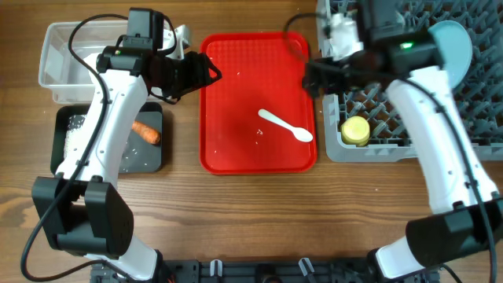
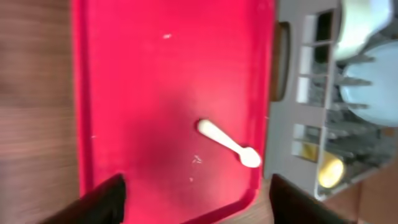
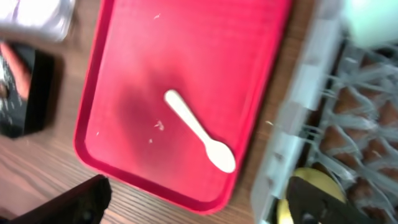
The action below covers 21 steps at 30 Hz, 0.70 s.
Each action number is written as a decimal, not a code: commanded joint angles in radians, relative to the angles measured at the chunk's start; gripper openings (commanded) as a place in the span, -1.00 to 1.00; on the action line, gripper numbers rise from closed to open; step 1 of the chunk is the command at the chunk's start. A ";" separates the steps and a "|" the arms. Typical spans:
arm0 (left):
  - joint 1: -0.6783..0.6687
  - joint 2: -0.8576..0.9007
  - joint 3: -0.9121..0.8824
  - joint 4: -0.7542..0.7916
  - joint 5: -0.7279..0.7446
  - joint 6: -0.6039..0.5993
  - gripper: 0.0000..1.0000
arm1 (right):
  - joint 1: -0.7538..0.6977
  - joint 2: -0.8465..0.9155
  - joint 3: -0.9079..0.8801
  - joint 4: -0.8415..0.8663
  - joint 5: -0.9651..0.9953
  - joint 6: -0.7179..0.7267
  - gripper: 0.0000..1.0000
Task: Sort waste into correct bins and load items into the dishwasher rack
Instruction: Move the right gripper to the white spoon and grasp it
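By my read nearly done: only the white plastic spoon is left, lying mid red tray with a few crumbs beside it. Right of the tray, the yellow cup sits in the dishwasher rack. Left of it, the carrot is in the black tray. The left gripper and right gripper hover over the tray's far half, jaws wide and empty. Farther back are the clear tub and the racked plate. Nothing blocks the spoon.

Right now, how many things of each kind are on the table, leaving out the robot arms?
Trays, tubs and rack: 4 (red tray, clear tub, black tray, grey rack)
Tableware: 4 (white spoon, yellow cup, pale-blue plate, white dish)
Food scraps: 1 (carrot)
Total: 9
Uncounted: loose white grains.
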 commanded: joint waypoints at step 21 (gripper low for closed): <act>0.026 0.077 -0.005 -0.066 -0.441 -0.010 1.00 | 0.071 0.224 -0.334 0.341 0.021 -0.207 0.27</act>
